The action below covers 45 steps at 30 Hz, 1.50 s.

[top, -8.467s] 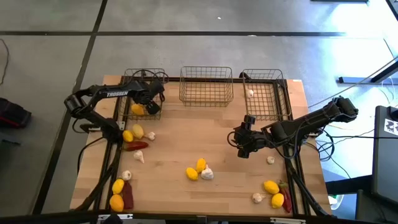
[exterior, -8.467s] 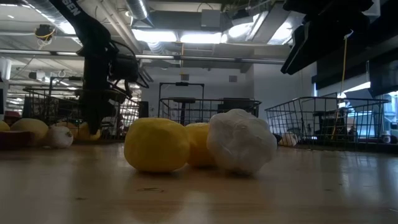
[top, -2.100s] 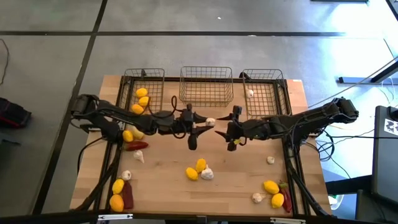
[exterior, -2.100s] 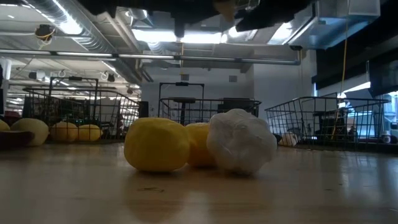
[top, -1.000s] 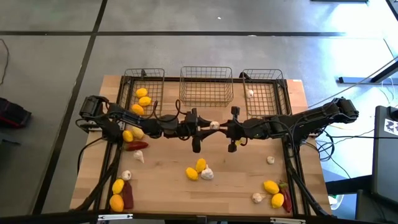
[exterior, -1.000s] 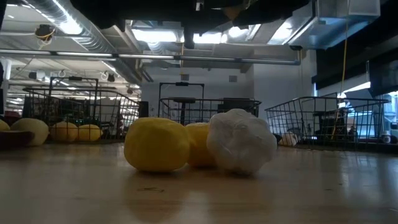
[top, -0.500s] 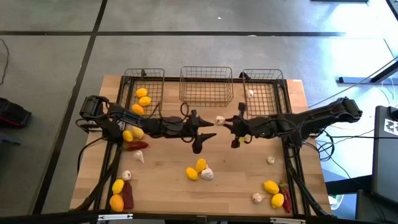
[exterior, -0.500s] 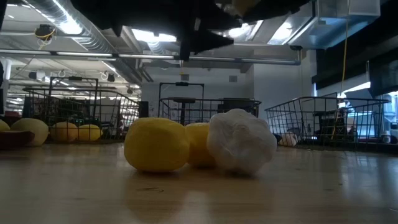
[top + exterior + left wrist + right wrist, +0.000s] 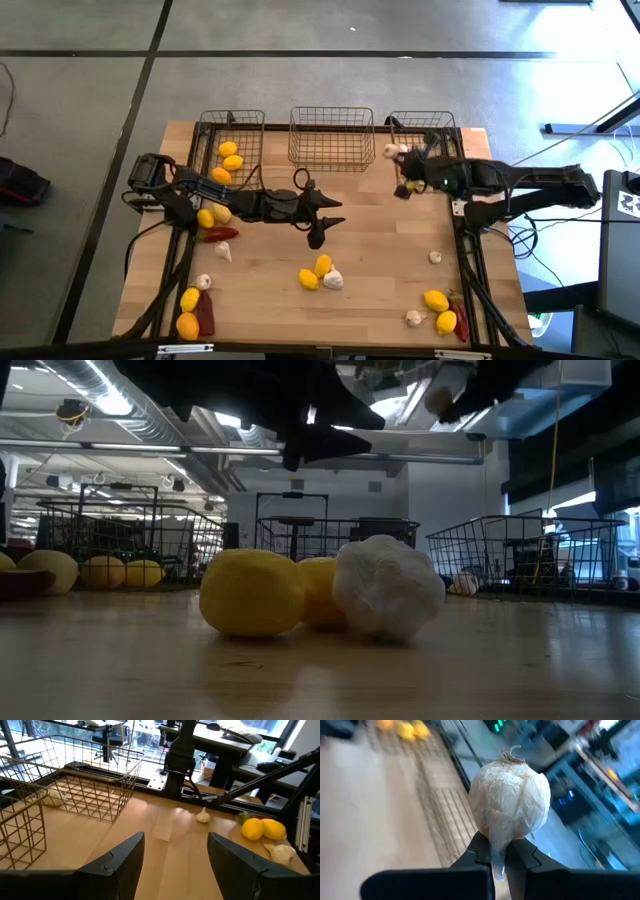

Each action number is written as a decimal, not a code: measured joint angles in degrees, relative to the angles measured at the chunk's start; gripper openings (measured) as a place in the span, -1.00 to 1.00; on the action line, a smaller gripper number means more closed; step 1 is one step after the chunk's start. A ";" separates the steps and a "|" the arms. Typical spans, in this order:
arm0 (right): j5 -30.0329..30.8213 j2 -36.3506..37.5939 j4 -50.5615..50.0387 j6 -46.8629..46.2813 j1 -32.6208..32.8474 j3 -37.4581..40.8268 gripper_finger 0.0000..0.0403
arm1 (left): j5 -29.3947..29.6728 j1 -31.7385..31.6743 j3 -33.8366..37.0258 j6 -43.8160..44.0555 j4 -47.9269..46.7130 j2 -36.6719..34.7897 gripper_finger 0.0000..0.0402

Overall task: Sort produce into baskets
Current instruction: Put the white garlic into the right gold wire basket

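- Right gripper (image 9: 398, 155) pinching a garlic bulb (image 9: 510, 810) by its lower end between nearly closed fingers (image 9: 480, 851); bulb perched above the fingertips, stem tuft pointing away from them.
- Held up off the table at the near-left corner of the right basket (image 9: 440, 122), one garlic (image 9: 402, 150) already lying inside, just past the gripper.
- To finish well, by judgement: carry fully over the rim, lower inside the wire walls, then release; a narrow pinch on a round bulb could let it roll out early, so no jerks.
- Bulb itself: whitish, papery, faintly ribbed, plump and wider than the grip.
- Left gripper (image 9: 176, 851) with fingers spread and holding nothing, hovering mid-table, well left of the right gripper; a lemon-and-garlic cluster (image 9: 322, 272) on the wood near it, toward the table's front edge.
- More lemons (image 9: 229, 156) in the left basket (image 9: 205, 125), beyond the left arm's reach line; middle basket (image 9: 331, 115) showing only wire.
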<state>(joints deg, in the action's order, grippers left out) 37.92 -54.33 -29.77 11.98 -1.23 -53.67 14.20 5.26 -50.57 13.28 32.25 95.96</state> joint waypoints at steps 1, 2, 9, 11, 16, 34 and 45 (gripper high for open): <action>-0.60 0.23 -0.72 -0.05 -2.29 0.00 -0.89 | 0.00 -0.04 0.00 0.00 0.02 0.00 0.06; -1.56 0.43 -1.74 -0.08 -4.60 0.00 -0.89 | 0.00 -0.04 0.00 0.00 0.02 0.00 0.05; -11.12 0.49 -5.97 0.31 -21.39 1.40 -0.89 | -0.02 -0.04 0.00 0.02 -0.18 0.00 0.05; -14.50 0.44 -6.15 0.36 -25.54 2.54 -0.89 | -0.02 -0.04 0.00 0.02 -0.33 0.00 0.05; -21.28 0.11 -6.22 0.20 -34.95 5.34 -0.89 | -0.02 -0.04 0.00 0.02 -0.33 0.00 0.05; -33.20 -19.00 -9.87 -2.57 -52.95 6.23 -0.89 | 0.96 -0.07 0.01 -0.36 -0.35 0.00 0.05; -33.82 -27.02 -9.59 -1.29 -54.85 6.23 -0.89 | 1.01 -0.07 0.02 -0.37 -0.37 0.00 0.05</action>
<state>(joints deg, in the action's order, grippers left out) 4.10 -81.35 -39.35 10.69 -56.07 -47.44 15.21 5.19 -50.54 12.91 31.88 95.96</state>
